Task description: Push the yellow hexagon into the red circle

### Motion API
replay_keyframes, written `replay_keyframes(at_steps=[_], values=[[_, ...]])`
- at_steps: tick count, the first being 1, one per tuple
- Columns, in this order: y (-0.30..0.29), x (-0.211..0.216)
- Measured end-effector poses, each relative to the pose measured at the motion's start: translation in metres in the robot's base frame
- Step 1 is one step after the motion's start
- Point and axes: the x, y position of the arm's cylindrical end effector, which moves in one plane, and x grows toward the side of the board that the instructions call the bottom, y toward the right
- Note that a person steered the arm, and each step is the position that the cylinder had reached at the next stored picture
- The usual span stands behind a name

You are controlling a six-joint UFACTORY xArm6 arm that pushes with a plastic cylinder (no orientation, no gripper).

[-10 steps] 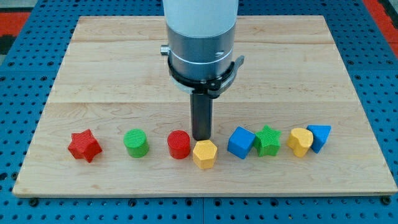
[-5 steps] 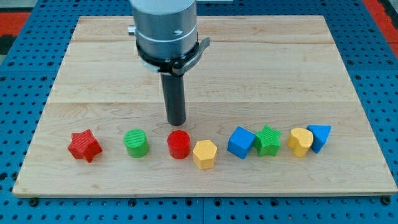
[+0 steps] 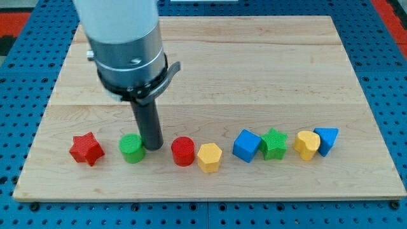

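Observation:
The yellow hexagon [image 3: 209, 157] lies near the board's bottom edge, a small gap right of the red circle [image 3: 183, 151]. My tip [image 3: 152, 147] is down on the board between the green circle [image 3: 132, 148] and the red circle, right against the green circle's right side and a small gap left of the red circle.
A red star [image 3: 86, 149] lies left of the green circle. To the right of the hexagon lie a blue cube [image 3: 246, 145], a green star [image 3: 274, 143], a yellow heart [image 3: 307, 145] and a blue triangle [image 3: 327, 140]. The wooden board [image 3: 210, 70] sits on a blue pegboard.
My tip has moved from just above the yellow hexagon leftward to the green circle's right side. The green circle has shifted slightly left. The hexagon has stayed put; the red circle has shifted slightly toward the board's bottom edge.

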Motion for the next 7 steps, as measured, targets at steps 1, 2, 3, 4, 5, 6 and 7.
replay_keyframes(at_steps=[1, 2, 3, 4, 5, 6, 7], values=[[0.016, 0.04], [0.029, 0.046], [0.074, 0.043], [0.074, 0.053], [0.123, 0.061], [0.112, 0.036], [0.097, 0.033]])
